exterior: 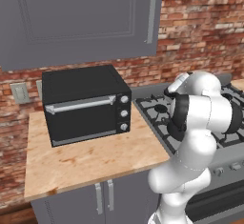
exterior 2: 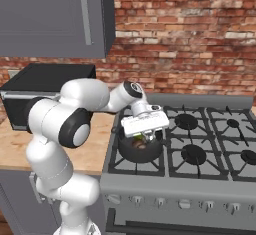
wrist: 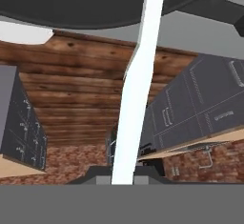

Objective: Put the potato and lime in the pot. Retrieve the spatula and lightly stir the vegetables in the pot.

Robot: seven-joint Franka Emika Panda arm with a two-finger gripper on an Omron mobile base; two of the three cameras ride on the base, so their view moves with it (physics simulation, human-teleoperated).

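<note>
The claw (exterior 2: 146, 138) is clamped on the spatula handle (wrist: 136, 89), a pale strip running up the hand view from between the dark finger tips. It hangs just above the pot (exterior 2: 140, 149) on the stove's (exterior 2: 200, 154) front-left burner, presumably so the head reaches in to stir. A brown lump with some green, likely the potato (exterior 2: 140, 144) and lime, sits inside. The toaster oven (exterior: 86, 104) stands on the wooden counter (exterior: 86, 161).

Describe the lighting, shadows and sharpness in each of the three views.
Left base view: flat even light, soft render, a faint shadow under the toaster oven. Right base view: the same flat light, the pot dark inside under the gripper. Hand view: rolled and tilted, the spatula handle a featureless white band, the room behind it sharp.
</note>
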